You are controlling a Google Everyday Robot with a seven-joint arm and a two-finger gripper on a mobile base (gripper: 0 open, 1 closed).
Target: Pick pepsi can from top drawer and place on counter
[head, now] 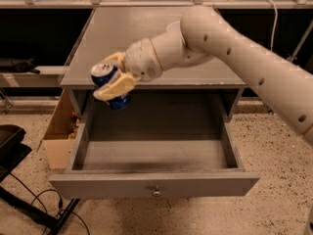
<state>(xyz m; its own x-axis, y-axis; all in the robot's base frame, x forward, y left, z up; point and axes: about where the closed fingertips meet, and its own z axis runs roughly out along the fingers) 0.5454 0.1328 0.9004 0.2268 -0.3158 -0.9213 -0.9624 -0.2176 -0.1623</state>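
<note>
My gripper (113, 75) is shut on the pepsi can (110, 85), a dark-blue can with a silver top, tilted. It holds the can in the air at the counter's front left edge, above the left side of the open top drawer (154, 155). The drawer is pulled out, with its front panel and small knob (156, 193) toward the camera; nothing shows inside it. The grey counter (122, 38) stretches behind the can. My white arm (234, 43) reaches in from the right over the counter.
A white bowl (172, 26) on the counter is mostly hidden behind my arm. An open cardboard box (59, 131) stands on the floor left of the cabinet. A black stand and cables (19, 180) lie at the lower left. Dark shelving runs behind.
</note>
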